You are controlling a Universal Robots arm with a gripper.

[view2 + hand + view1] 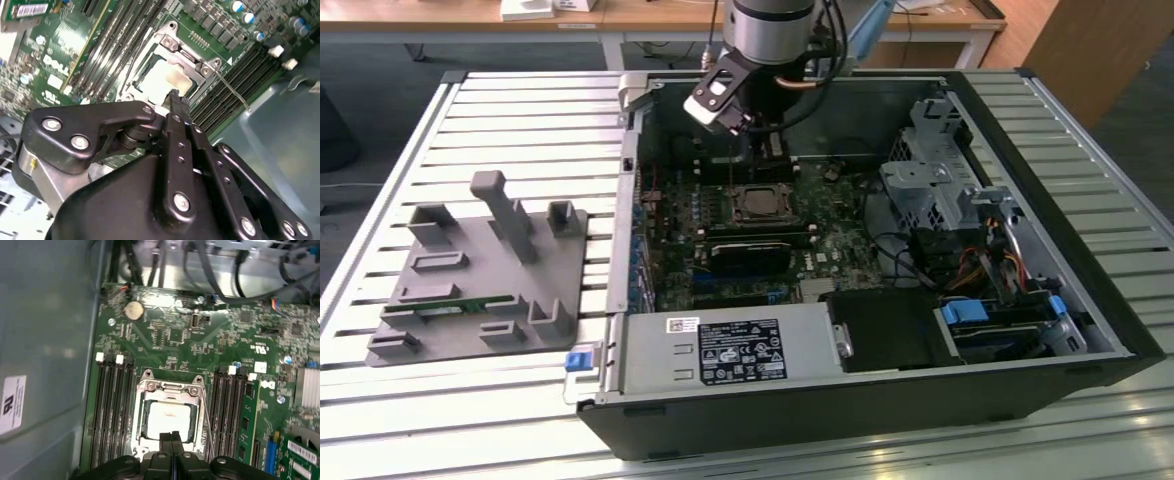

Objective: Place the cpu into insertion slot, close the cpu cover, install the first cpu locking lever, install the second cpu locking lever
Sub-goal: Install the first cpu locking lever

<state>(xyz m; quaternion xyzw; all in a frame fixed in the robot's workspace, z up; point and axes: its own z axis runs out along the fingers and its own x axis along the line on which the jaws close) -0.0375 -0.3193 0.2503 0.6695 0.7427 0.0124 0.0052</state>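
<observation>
The gripper [172, 436] is clenched: its two black metal fingers meet tip to tip with nothing between them. In both wrist views the tips stand at the edge of the cpu [167, 419]; contact cannot be confirmed. The cpu, a flat square with a pale, matt metal face, lies in the slot [758, 205], near the middle of the exterior view. The cover [170, 386], a thin silver frame, lies around the cpu, which shows through its square opening. One edge of the frame is hidden behind the fingers. A thin wire lever [233, 93] runs along one side of the slot; whether it is latched cannot be made out. Long black memory slots [112, 410] flank it on the green board [170, 335]. In the exterior view the arm [771, 30] enters at top centre, cut off by the frame, above the open black case [854, 400] on a slatted metal table [520, 90]. A grey moulded fixture [480, 270] sits at the exterior view's left.
</observation>
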